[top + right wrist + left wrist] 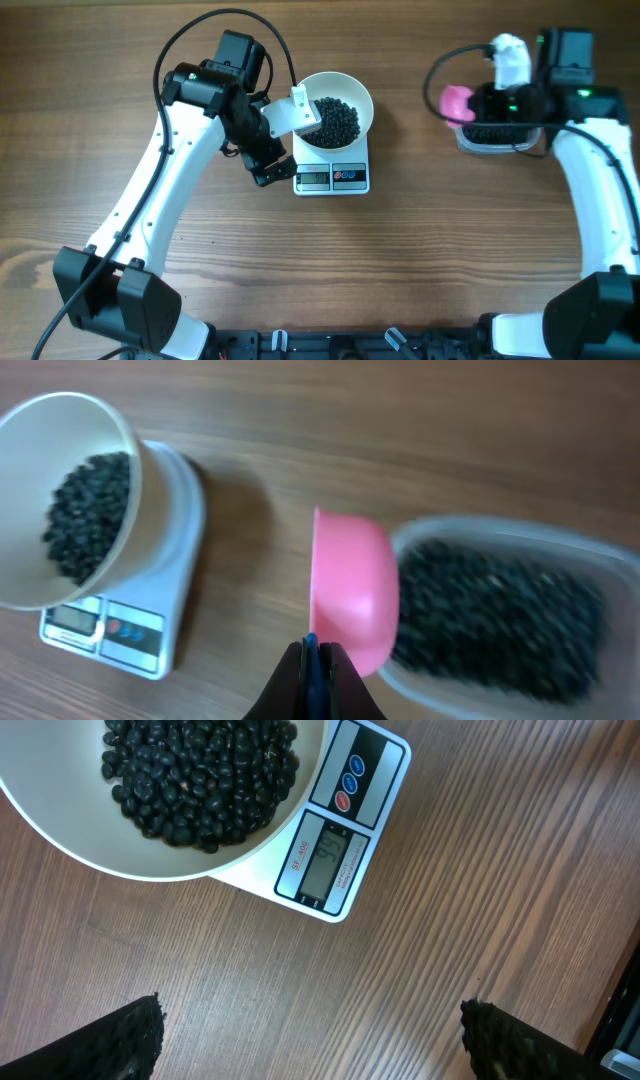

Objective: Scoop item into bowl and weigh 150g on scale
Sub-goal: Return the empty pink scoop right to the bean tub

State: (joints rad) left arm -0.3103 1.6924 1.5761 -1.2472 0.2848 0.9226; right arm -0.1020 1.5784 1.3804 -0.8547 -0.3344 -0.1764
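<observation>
The white bowl [356, 96] stands on the white scale [333, 179] and holds a heap of the black beans [337, 120]. My left gripper [275, 170] hovers open over bare wood just left of the scale. In the left wrist view its fingertips [125, 1040] stand wide apart below the bowl [60, 835] and the scale display [328, 860]. My right gripper [317, 650] is shut on the blue handle of a pink scoop [350, 595], which is tilted on its side at the left rim of the clear tub [480, 690] of beans [500, 610].
The clear tub [500, 140] sits at the far right of the wooden table, with the pink scoop [457, 102] at its left end. Both arms' bases stand at the near edge. Black cables loop over each arm.
</observation>
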